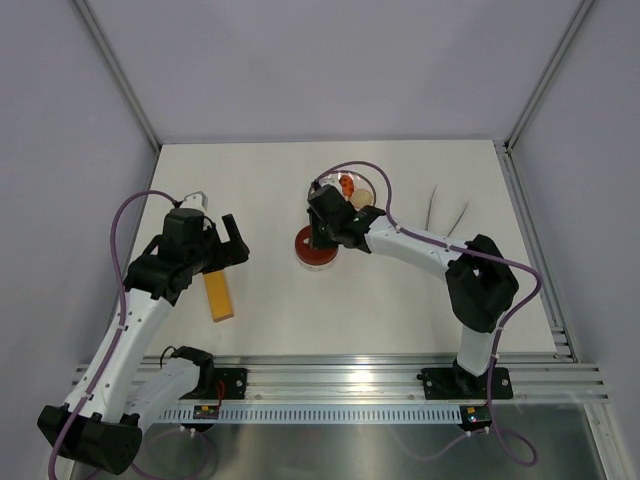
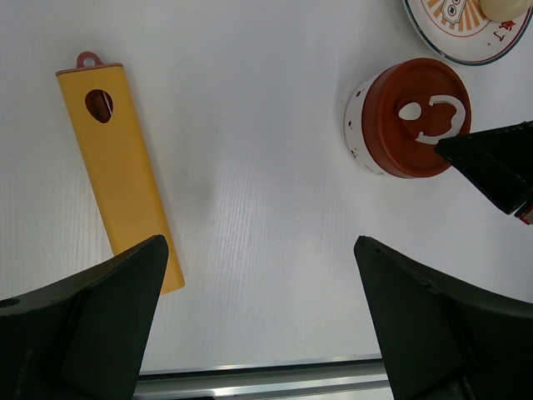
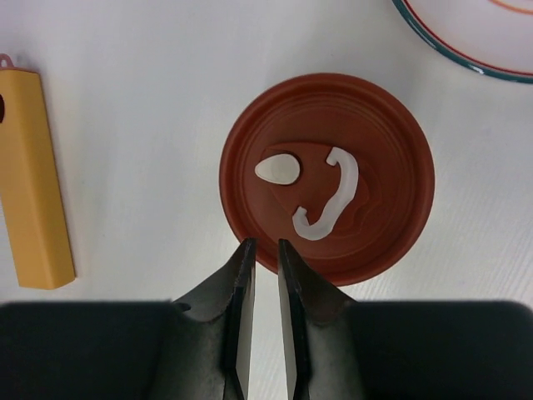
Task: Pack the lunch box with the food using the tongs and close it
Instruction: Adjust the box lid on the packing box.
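Left tool [image 2: 260,250] is hanging released, fingers spread wide apart, hovering over bare tabletop [image 1: 400,310] and gripping nothing. Yellow-orange bar [image 2: 121,167] is lying flat just under and beside its left finger, small reddish loop at the far end, a cut-out hole near that end.

Right tool [image 3: 261,246] is reaching in from the right side and pointing down at the lunch box [image 2: 366,125]. Its fingers are standing almost together with only a thin slit between them, tips over the lid [image 3: 383,167] and not pinching its rim. Cannot tell if they are touching the lid or just hovering above it.

Lunch box is sitting mid tabletop, between the two tools, upright, with the dark-red lid resting on top of it. White curled mark [image 3: 348,187] and a small white oval [image 3: 277,169] are facing up. The tin's side wall is showing pale with small dark dots in the left wrist view.

Plate [image 2: 441,46] is lying just beyond the lunch box, close but apart from it, with the food [image 1: 347,183] sitting on it: orange and beige pieces are showing, the rest hidden by the right arm.

Tongs [image 1: 433,208] are lying further right on the tabletop, well apart from both tools, arms splayed in a V
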